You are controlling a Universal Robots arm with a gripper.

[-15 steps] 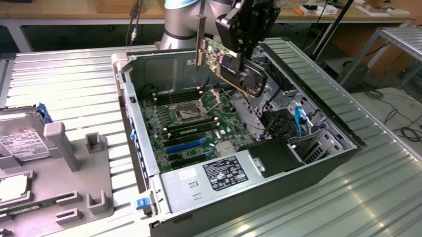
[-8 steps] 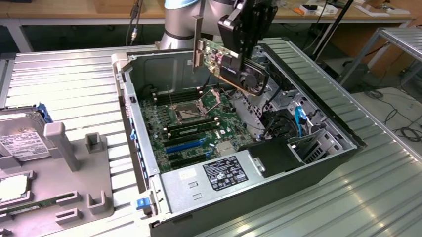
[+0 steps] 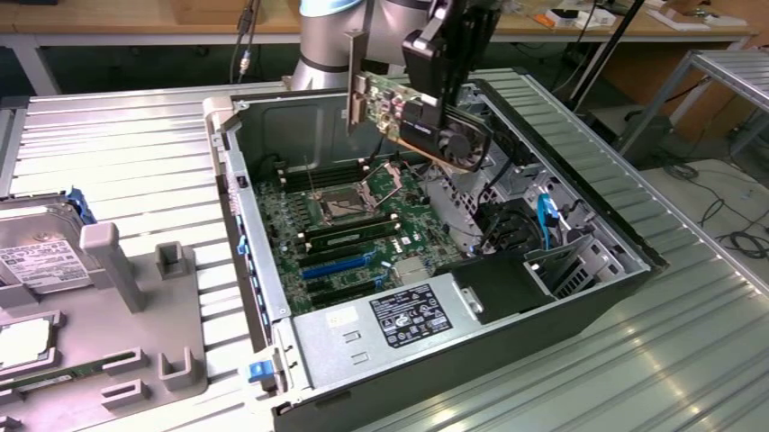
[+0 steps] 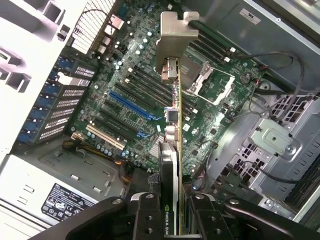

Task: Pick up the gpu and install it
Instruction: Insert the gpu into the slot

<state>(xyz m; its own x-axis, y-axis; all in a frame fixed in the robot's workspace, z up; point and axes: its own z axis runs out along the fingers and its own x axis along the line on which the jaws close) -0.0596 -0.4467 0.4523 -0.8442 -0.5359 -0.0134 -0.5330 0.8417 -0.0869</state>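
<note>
Gpu, thin black expansion card with round fan and silver metal end bracket, hangs edge-down in the air over the green motherboard, not seated. Black two-finger gripper is clamped on the card's faces. Open grey metal computer case lies below on the ribbed metal table.

The gripper grips the gpu in the air above the open computer case.

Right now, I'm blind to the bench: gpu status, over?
Gripper shut on gpu. Card hanging above open case, not seated. Nothing seen between it and motherboard.
</note>
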